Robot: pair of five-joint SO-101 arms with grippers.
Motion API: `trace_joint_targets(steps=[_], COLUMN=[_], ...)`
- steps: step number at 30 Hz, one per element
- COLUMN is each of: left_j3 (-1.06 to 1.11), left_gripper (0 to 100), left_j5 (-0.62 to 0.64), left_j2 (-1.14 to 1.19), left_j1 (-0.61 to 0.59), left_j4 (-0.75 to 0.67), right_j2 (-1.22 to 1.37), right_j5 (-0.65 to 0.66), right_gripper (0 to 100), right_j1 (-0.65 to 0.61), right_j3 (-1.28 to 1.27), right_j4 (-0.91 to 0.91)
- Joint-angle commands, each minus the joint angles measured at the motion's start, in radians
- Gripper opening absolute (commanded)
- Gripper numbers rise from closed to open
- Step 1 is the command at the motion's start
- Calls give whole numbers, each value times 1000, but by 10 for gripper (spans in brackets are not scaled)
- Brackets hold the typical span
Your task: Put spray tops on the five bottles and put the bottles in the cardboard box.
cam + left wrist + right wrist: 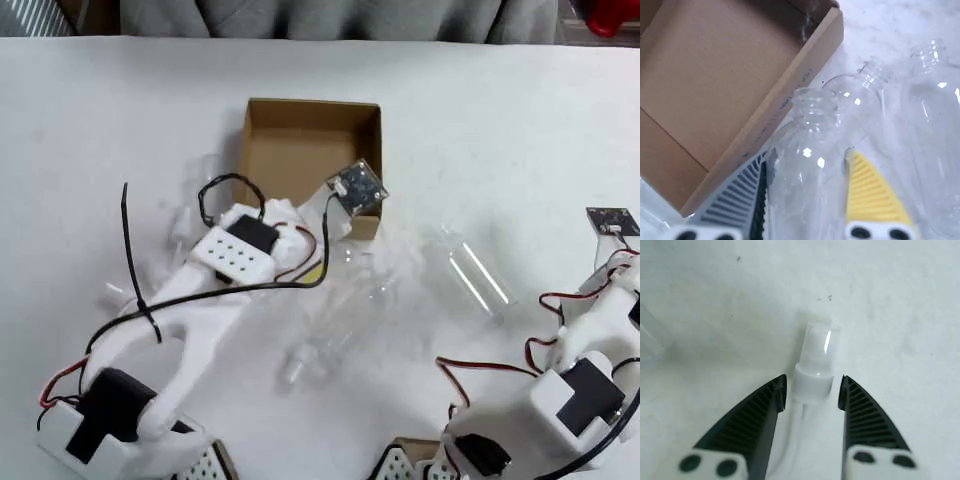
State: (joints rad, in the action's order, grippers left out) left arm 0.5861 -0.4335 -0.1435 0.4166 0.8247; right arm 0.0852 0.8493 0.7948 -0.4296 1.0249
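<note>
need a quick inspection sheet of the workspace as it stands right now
surface: white table
job's things: cardboard box with nothing in it; loose bottle lying on its side, no top; spray top lying on the table
clutter: nothing seen
grippers: left gripper shut on the held bottle, neck uncapped, next to the box; right gripper open, a finger on either side of the spray top
cables: black cable along the left arm; red wires by the right arm
surroundings: grey fabric past the table's far edge; red object at the far corner
</note>
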Motion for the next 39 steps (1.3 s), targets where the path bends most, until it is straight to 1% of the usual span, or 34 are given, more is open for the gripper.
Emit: trace_joint_targets(steps=[1,7,10,11,16,19,22,27,29,31,33,36,39], left_j3=[-12,-12,-12,-12,-12,-12,-12,-3,-3,-2,15,63,87], left_gripper=[76,76,76,76,76,76,76,76,76,76,76,77,76], left_j5=[12,12,12,12,12,12,12,20,21,34,91,132,137], left_j2=[-62,-62,-62,-62,-62,-62,-64,-111,-180,-259,-325,-401,-458], left_j1=[-10,-10,-10,-10,-10,-10,-10,-13,-42,-82,-127,-160,-182], left_j4=[11,11,11,11,11,11,11,14,54,72,68,32,20], right_j2=[-7,61,81,85,87,77,64,-24,-82,-151,-226,-351,-456], right_j5=[6,5,-37,-37,-29,-29,-29,-40,-92,-173,-253,-404,-539], right_gripper=[137,135,133,126,24,17,16,16,17,17,17,17,17], right_j1=[-10,-10,1,5,4,-10,-16,-38,-62,-101,-159,-292,-453], right_j3=[41,69,114,121,130,130,181,324,367,396,419,482,603], right_j4=[10,12,12,12,21,28,113,367,452,510,544,581,611])
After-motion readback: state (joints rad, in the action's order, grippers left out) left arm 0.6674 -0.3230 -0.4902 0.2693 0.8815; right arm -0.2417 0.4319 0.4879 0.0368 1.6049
